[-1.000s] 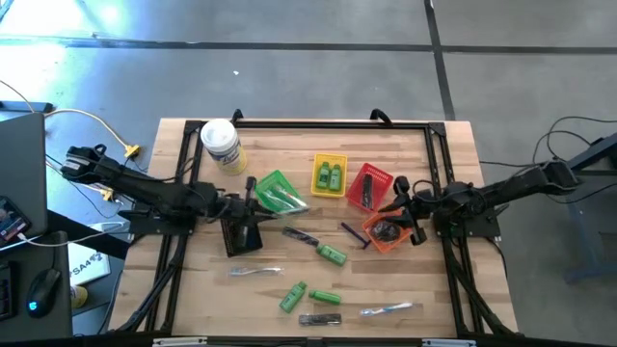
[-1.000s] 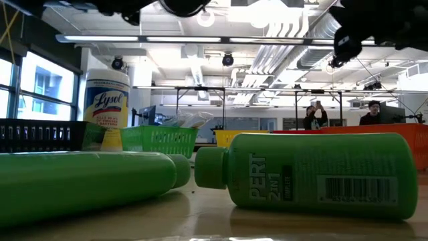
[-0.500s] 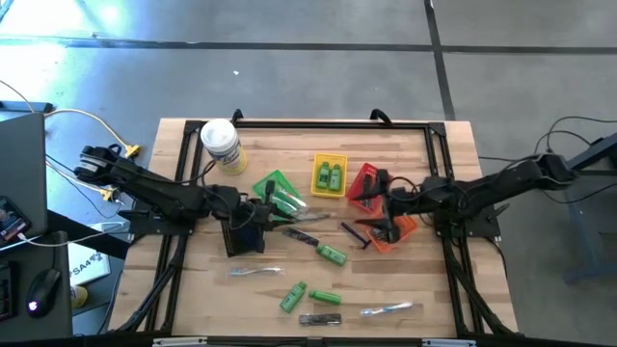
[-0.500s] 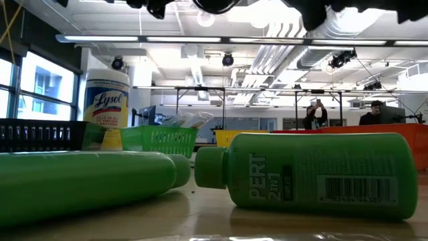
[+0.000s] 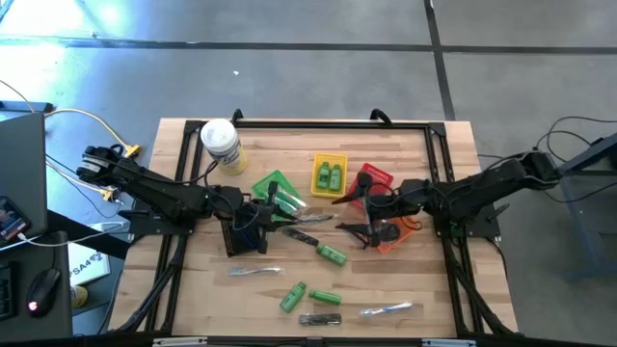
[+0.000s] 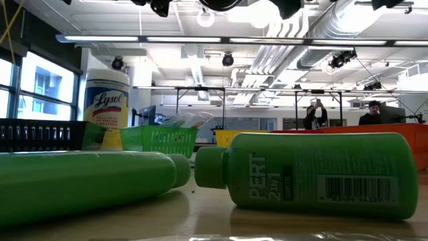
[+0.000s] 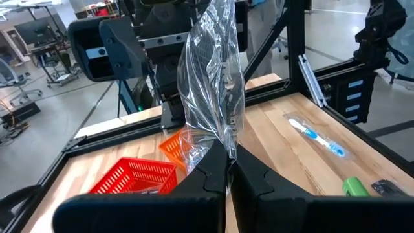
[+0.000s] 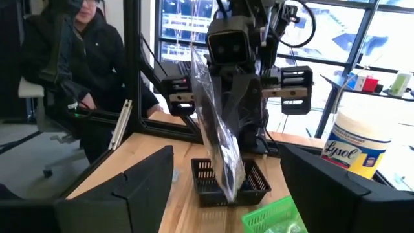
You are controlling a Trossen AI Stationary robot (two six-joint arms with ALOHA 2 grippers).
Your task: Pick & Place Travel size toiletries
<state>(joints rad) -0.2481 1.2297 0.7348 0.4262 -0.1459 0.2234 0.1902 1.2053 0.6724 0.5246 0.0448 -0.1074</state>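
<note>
Right gripper fingers standing wide apart in foreground; opposite, left gripper pinching a clear-wrapped piece above a black mesh basket; green basket nearby; Lysol jar w/ white lid; person sitting behind frame.

Overhead looks down; low camera level; wrists face each other.

Five green bottles, five baskets, one jar.
</note>
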